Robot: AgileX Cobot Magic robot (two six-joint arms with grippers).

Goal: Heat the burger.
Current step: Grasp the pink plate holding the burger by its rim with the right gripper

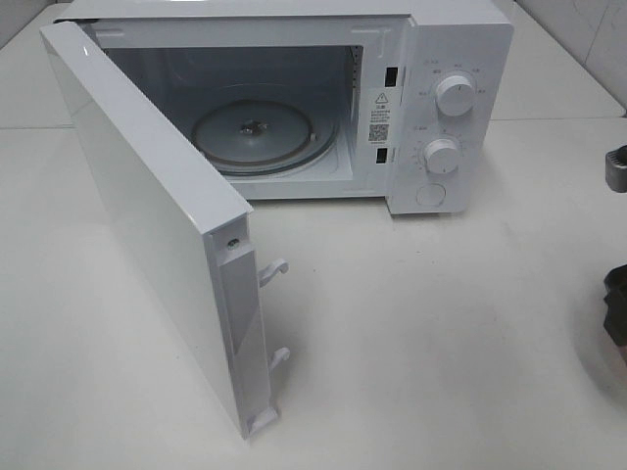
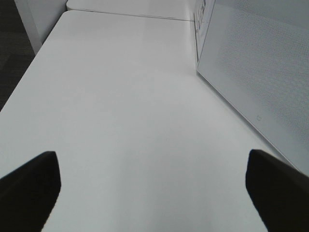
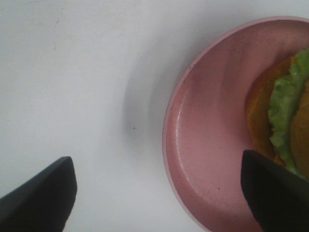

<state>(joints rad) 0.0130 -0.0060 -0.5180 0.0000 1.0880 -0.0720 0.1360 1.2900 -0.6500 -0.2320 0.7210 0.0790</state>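
While the microwave [image 1: 460, 59] stands at the back of the desk [image 1: 441, 343] with its door [image 1: 147, 225] swung wide toward the front left, the burger [image 3: 285, 116] lies on a pink plate [image 3: 207, 135] that only the right wrist view shows, so I cannot tell where on the desk the plate sits. Only part of the burger is in frame: orange-brown bun and a frill of green lettuce. The right claw [image 3: 157, 188] hangs above with its two dark fingers spread wide, gripping nothing, with bare desk and the plate's rim between them; one finger [image 3: 270, 193] overlaps the plate just beside the burger, and I cannot tell whether it touches. The left claw [image 2: 153, 188] is likewise spread wide and holds nothing, over bare desk just beside the door's outer face. Inside the microwave lies the glass turntable [image 1: 265, 132], and two white knobs [image 1: 457, 95] sit one above the other on its right-hand panel
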